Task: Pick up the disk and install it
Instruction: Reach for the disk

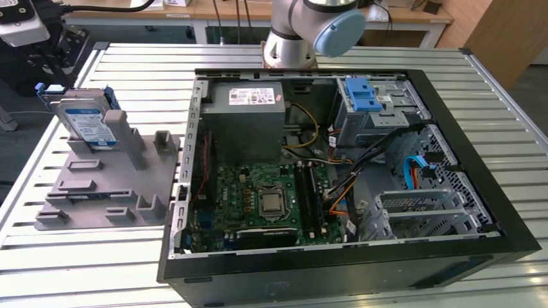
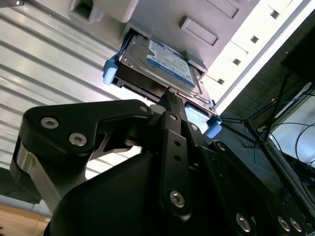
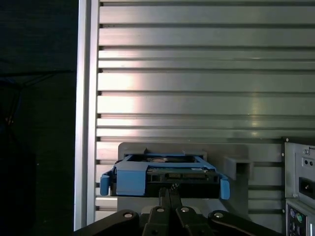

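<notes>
The disk [image 1: 88,123] stands on edge in a slot of the grey holder [image 1: 102,186] at the exterior view's left. It is silver-grey, with a white-and-blue label and a blue bracket around it. My gripper [image 1: 53,72] hangs just above and behind its top edge. In both wrist views the disk [image 2: 162,64] [image 3: 165,174] lies straight ahead of my black fingertips [image 2: 170,104] [image 3: 170,192]. The fingers are pressed together, with nothing between them. Their tips sit at the disk's near edge; I cannot tell whether they touch it.
An open black computer case [image 1: 479,160] fills the middle and right of the slatted metal table [image 1: 137,70]. Inside are a grey power-supply box [image 1: 248,122], a motherboard [image 1: 265,202] and a perforated cage with a blue latch [image 1: 364,96]. The arm's base [image 1: 299,32] stands behind the case.
</notes>
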`<state>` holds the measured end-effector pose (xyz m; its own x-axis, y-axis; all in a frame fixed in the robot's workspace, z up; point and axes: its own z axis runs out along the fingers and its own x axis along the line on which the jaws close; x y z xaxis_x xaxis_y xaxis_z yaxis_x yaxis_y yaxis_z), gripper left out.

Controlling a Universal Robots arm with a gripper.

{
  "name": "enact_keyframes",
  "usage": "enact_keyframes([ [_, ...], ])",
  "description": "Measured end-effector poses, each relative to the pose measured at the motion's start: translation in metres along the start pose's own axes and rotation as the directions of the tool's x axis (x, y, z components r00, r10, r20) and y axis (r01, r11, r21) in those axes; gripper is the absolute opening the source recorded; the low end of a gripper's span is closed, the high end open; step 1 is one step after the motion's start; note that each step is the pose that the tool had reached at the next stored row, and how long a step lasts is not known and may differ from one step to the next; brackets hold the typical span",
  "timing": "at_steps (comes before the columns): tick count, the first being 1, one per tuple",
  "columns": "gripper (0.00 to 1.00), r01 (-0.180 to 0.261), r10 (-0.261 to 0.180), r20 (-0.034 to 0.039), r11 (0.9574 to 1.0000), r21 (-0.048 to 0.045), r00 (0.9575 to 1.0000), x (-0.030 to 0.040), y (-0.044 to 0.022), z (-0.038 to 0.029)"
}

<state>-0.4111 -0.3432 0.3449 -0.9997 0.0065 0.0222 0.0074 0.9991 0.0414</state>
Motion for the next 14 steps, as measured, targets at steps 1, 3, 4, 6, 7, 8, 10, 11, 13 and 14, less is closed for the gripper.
enact_keyframes([
  [1, 0.11, 0.0, 0.0, -0.0001, 1.0, 0.0, 1.0, 0.0013, 0.0, 0.0],
  [3, 0.11, 0.0, 0.0, 0.0, 1.0, 0.0, 1.0, 0.0049, -0.0001, 0.0001],
  [4, 0.11, 0.0, 0.0, 0.0, 1.0, 0.0, 1.0, 0.0064, -0.0001, 0.0001],
  [6, 0.11, 0.0, 0.0, 0.0, 1.0, 0.0, 1.0, 0.0095, -0.0001, 0.0002],
  [7, 0.11, 0.0, 0.0, 0.0001, 1.0, 0.0, 1.0, 0.0113, -0.0001, 0.0003],
  [8, 0.11, 0.0, 0.0, 0.0, 1.0, 0.0, 1.0, 0.013, -0.0002, 0.0003],
  [10, 0.11, 0.0, 0.0, 0.0, 1.0, 0.0, 1.0, 0.0155, -0.0002, 0.0003],
  [11, 0.11, 0.0, 0.0, -0.0001, 1.0, 0.0001, 1.0, 0.016, -0.0002, 0.0003],
  [13, 0.11, 0.0, 0.0, 0.0, 1.0, 0.0, 1.0, 0.016, -0.0002, 0.0003],
  [14, 0.11, 0.0, 0.0, 0.0, 1.0, 0.0, 1.0, 0.0162, -0.0002, 0.0004],
])
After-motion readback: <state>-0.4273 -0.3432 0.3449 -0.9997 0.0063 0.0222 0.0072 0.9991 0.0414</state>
